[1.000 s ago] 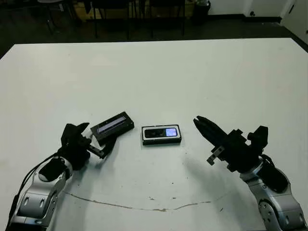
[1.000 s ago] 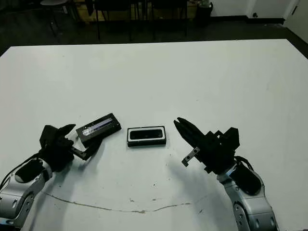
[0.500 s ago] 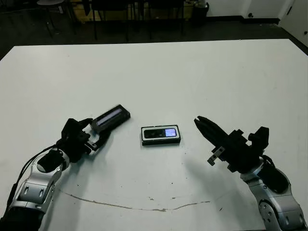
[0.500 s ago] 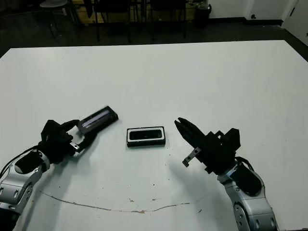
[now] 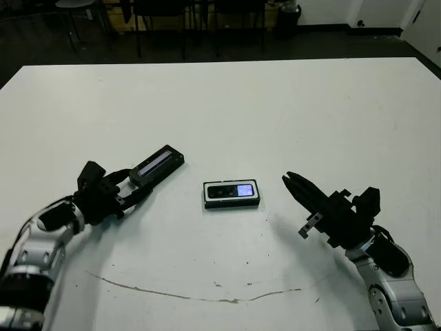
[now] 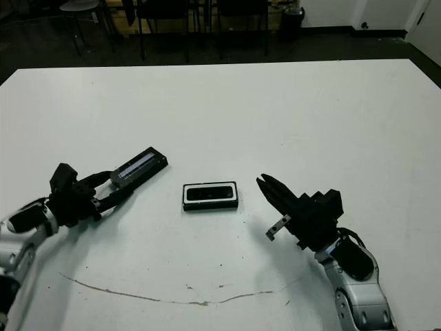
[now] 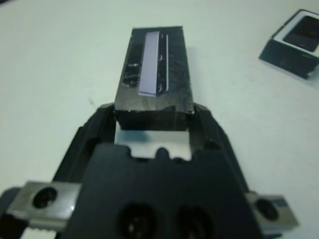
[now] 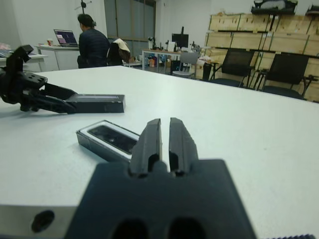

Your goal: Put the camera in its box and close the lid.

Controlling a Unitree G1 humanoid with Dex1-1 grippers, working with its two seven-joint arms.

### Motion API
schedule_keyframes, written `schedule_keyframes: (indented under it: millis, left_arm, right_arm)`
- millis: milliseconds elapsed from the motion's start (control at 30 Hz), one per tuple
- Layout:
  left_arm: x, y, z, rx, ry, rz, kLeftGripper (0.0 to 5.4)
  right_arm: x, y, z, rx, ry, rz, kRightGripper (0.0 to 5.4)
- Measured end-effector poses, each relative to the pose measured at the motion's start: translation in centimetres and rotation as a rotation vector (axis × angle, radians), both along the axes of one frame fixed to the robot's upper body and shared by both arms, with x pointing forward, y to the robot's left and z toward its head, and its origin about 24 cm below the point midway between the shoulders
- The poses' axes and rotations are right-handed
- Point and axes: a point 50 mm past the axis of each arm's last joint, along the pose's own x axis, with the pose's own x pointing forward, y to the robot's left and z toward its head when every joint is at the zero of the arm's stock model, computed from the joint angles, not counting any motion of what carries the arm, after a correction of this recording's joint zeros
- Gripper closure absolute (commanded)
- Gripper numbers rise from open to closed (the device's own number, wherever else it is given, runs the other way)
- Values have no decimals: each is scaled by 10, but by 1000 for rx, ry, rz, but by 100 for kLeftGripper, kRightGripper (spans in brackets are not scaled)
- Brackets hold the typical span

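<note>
The box (image 5: pixel 231 194), black with a white rim, lies flat at the table's middle. The camera (image 5: pixel 230 190) rests inside it, its bluish patch toward my right. To the left lies the lid (image 5: pixel 157 163), angled, pale strip up. My left gripper (image 5: pixel 136 186) is shut on the lid's near end; in the left wrist view the lid (image 7: pixel 154 72) sticks out from between the fingers (image 7: pixel 202 117). My right gripper (image 5: pixel 289 180) hovers right of the box, nearly shut and holding nothing, its fingers (image 8: pixel 152 139) slightly apart and pointing toward the box (image 8: pixel 107 138).
A thin brown crack line (image 5: pixel 207 293) crosses the white table (image 5: pixel 275 110) near its front. Chairs (image 5: pixel 158 21) stand beyond the far edge. A person (image 8: pixel 93 45) sits at a desk far behind, seen in the right wrist view.
My left arm has drawn back to the left, carrying the lid farther from the box and turning it more steeply. The right gripper has sunk slightly. The box and camera have not moved.
</note>
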Motion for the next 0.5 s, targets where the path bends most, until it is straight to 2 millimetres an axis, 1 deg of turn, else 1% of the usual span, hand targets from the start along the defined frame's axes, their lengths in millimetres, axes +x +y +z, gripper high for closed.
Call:
schedule_keyframes:
  millis: [67,200,333,400,500]
  left_arm:
    - [-1,-1,3,7,11,2,294]
    - [-13,-8,7,1,-5,27,294]
    - [-22,-14,11,-70,-26,35,294]
    - [-23,-16,13,-112,-33,14,294]
    - [-21,-19,15,-168,-20,-30,294]
  right_arm:
    - [0,1,1,3,-5,3,540]
    - [-1,2,3,-5,-26,6,540]
    - [-2,5,8,0,-42,12,540]
    - [-4,10,17,12,-43,14,540]
    - [-8,18,38,57,-67,33,540]
